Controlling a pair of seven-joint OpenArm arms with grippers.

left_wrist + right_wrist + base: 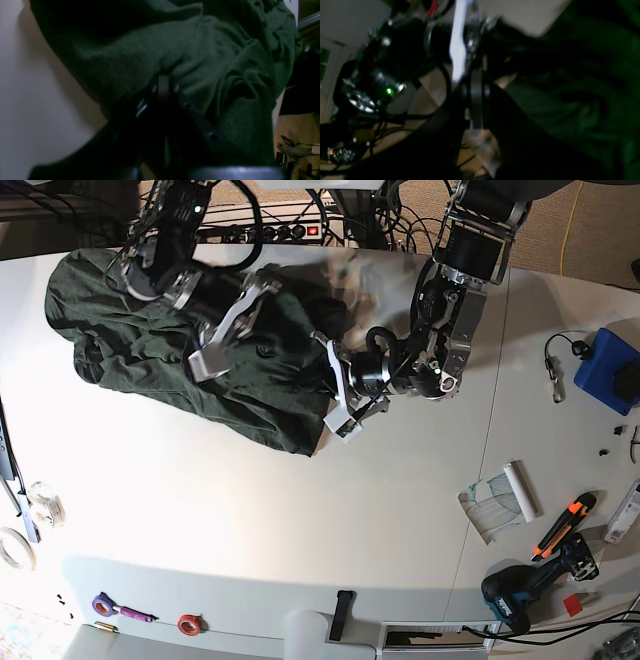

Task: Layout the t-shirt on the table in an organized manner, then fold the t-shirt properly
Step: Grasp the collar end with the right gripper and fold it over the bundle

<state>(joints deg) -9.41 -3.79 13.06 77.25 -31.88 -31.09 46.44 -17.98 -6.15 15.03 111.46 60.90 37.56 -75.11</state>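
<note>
left gripper [163,86]: nearest to us in its wrist view, fingers together and clamped on a fold of the t-shirt [200,62]
right gripper [476,95]: fingers look pressed together; the view is blurred, so we cannot tell whether cloth sits between them
t-shirt: dark green, crumpled in a heap on the far left part of the white table [300,510] as we see it from above
cordless drill [530,585]: near the table's front right corner, well apart from the t-shirt
</note>
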